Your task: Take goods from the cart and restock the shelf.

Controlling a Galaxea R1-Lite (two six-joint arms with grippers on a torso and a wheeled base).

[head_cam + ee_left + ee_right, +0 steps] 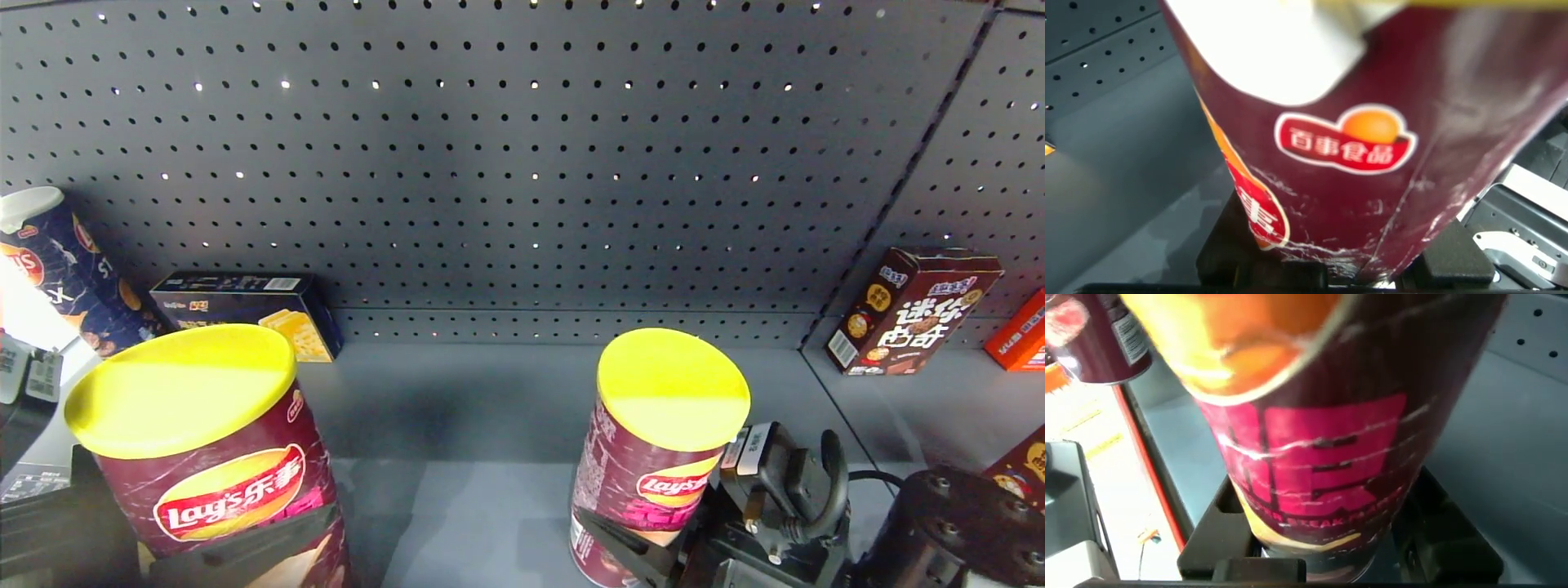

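Observation:
Two maroon chip cans with yellow lids are held at the front of the grey shelf (490,408). The left can (196,441) is upright in my left gripper (245,539), whose black fingers (1233,245) clamp its lower body (1372,139). Over the shelf's middle right, my right gripper (645,547) is shut on the lower part of the right can (653,465). Black fingers (1221,531) flank that can (1323,441) on both sides. I cannot tell whether either can's base touches the shelf.
A dark blue can (49,261) and a dark blue cracker box (253,310) stand at the back left. Past a divider to the right are a brown box (914,310) and an orange box (1020,331). The pegboard wall (522,163) closes the back.

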